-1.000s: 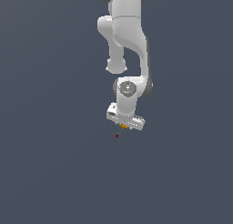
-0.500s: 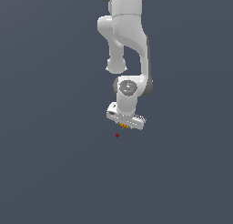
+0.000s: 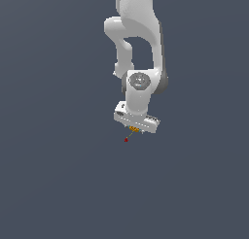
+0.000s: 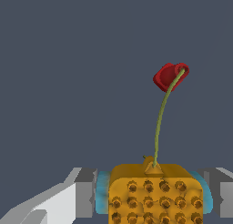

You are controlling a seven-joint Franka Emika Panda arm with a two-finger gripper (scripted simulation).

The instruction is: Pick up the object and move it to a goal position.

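Note:
The object, a small orange-yellow studded block (image 4: 154, 193) with teal bits at its sides, sits between my gripper's (image 4: 154, 198) grey fingers (image 4: 85, 191), which are shut on it. In the exterior view the block (image 3: 134, 130) shows as an orange speck under the white gripper (image 3: 135, 131), held in mid-air. A thin green stalk (image 4: 159, 123) rises from the block to a dark-red flower (image 4: 170, 75), part of the object. In the exterior view that red dot (image 3: 126, 139) lies just below the gripper, toward the exterior view's left.
The white arm (image 3: 138, 48) comes down from the top of the exterior view. Around it there is only a plain dark grey-blue background, with no other object or edge in view.
The gripper with the block has shifted slightly toward the exterior view's right. The red dot now sits a little higher, about as far from the gripper as before.

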